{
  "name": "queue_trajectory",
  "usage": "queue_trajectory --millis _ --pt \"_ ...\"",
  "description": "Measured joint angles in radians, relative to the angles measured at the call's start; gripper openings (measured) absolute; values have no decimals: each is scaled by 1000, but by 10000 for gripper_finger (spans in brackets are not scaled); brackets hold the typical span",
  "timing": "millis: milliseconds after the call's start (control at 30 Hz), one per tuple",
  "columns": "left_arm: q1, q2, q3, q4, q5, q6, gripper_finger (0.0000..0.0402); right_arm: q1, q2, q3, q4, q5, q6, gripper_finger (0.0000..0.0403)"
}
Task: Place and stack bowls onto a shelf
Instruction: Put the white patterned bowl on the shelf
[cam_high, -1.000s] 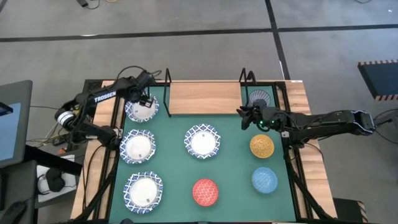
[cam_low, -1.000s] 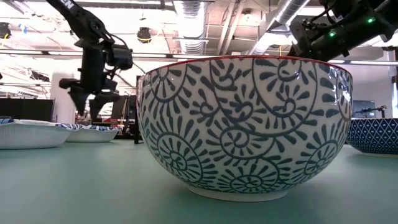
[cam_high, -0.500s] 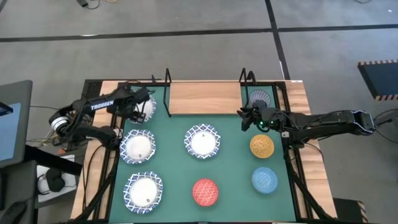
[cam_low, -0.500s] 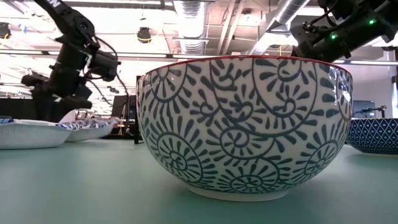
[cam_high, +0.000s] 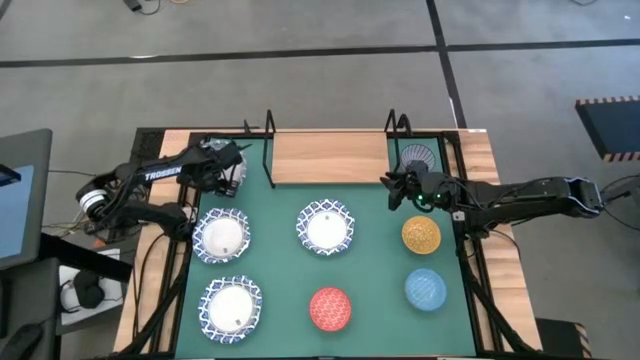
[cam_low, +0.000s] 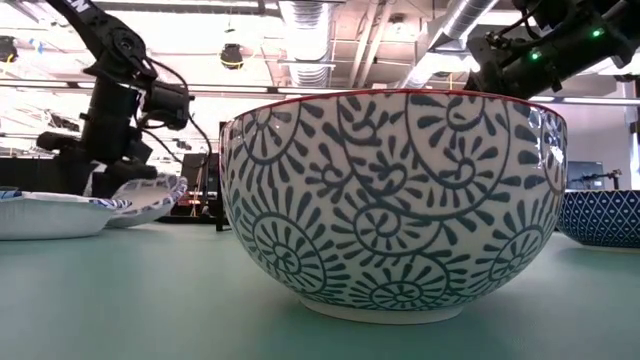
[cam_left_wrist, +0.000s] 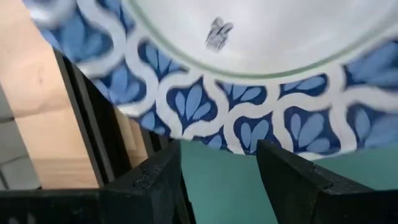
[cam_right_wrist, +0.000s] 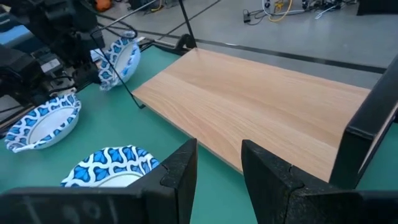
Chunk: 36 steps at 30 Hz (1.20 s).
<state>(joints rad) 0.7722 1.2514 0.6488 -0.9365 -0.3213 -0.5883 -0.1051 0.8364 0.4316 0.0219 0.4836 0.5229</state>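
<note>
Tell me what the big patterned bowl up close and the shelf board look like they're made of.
The patterned bowl looks like glazed ceramic: glossy highlights, painted blue-grey swirls, red rim. The shelf board appears to be light wood or wood laminate, with visible grain and a matte finish.

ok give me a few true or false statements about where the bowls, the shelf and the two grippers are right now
1. The left gripper is part open and tips a white bowl with a blue rim. True.
2. The shelf already has a stack of bowls on its board. False: the wooden board is bare.
3. The right gripper is shut on the yellow-orange bowl. False: it is open and empty, hovering near the shelf's right end.
4. The red bowl sits on the green mat at its near edge. True.
5. The grey-blue patterned bowl lies left of the shelf. False: it is beside the shelf's right end.
</note>
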Motion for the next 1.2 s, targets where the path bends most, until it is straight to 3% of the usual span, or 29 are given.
queue_trajectory --millis 300,500,700,967,1067,1200 --pt "-22 -75 37 46 -85 71 194 0 0 0 0 -9 0 153" --pt "-44 -76 38 95 44 315 194 0 0 0 -5 -11 0 153" --pt "-56 -68 38 101 68 326 194 0 0 0 -6 -11 0 153" --pt "-56 3 30 129 11 318 193 0 0 0 -6 -12 1 153" --pt "-55 29 30 130 -3 315 178 0 0 0 -6 -13 1 153" --pt "-55 49 30 134 -7 314 127 1 1 0 -7 -15 1 153"
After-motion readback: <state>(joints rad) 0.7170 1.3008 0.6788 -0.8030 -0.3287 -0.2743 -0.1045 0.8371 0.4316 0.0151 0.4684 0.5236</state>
